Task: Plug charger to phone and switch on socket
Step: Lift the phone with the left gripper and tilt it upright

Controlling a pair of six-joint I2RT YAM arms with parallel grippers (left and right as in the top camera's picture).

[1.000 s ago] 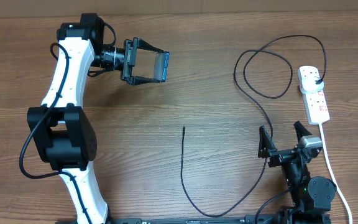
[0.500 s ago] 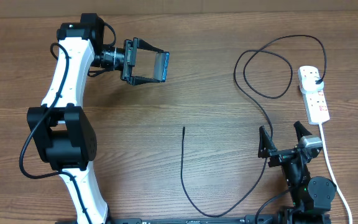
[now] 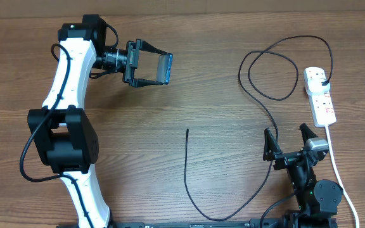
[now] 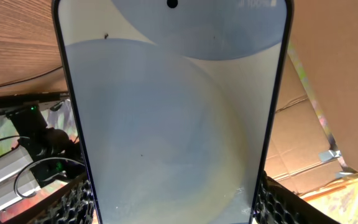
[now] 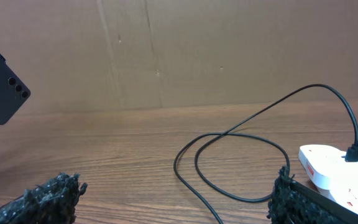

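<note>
Phone (image 4: 173,124) gripped between the jaws of the left gripper (image 3: 160,68), lifted clear of the bench (image 3: 233,38) nearer its far edge, left of centre, its lit pale screen facing back toward the wrist. The white left arm rises from the front left edge, folds at the elbow and reaches toward the far edge, wrist turned to the right. The charger (image 3: 185,171) lies with its free tip mid-bench; its black cable runs toward the front edge, sweeps right, loops and ends plugged into the socket (image 3: 322,101) by the right edge. At the front right corner the right gripper (image 3: 288,140) hovers well above the bench, jaws spread wide and empty, beside the cable.
</note>
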